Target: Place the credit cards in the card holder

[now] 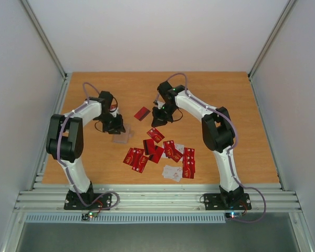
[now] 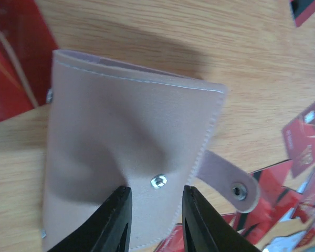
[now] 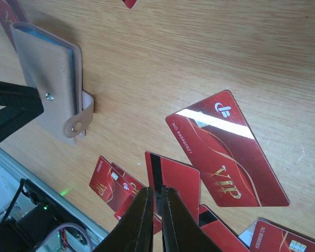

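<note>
Right gripper (image 3: pixel 156 195) is shut but empty above glossy red plastic credit cards; tan leather card holder (image 3: pixel 47 79), under left gripper's open fingers, sits ahead-left of that claw, mouth apparently rightward.

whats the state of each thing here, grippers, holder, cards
card holder: lying on the table, snap strap undone
left gripper: closing over the card holder
right gripper: shut, empty
held card: none
credit cards: lying loose on the table
</note>
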You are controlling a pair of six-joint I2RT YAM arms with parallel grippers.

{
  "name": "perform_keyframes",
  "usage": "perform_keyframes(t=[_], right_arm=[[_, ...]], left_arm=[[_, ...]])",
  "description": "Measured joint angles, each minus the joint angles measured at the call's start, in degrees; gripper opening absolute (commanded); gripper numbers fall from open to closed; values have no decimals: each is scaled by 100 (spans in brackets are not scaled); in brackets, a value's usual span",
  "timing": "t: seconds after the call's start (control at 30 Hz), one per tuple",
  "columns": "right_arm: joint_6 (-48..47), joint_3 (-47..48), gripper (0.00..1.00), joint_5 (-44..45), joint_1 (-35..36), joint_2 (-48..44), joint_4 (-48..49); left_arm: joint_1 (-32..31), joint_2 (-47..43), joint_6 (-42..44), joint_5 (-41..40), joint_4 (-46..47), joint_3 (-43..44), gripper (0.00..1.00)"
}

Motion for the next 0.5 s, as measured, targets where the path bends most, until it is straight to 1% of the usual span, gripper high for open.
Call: perform_keyframes(t=[0.1, 0.23, 0.37, 0.5], right_arm=[[35, -2, 7, -20, 0, 0, 28], [76, -61, 7, -90, 0, 0, 74], [92, -72, 7, -162, 0, 0, 72], [184, -37, 8, -278, 0, 2, 76]], left_arm=[[101, 0, -79, 417, 350, -201, 27], [114, 0, -186, 885, 787, -302, 18], [149, 0, -247, 962, 935, -317, 7], [177, 0, -243, 914, 957, -332, 0]])
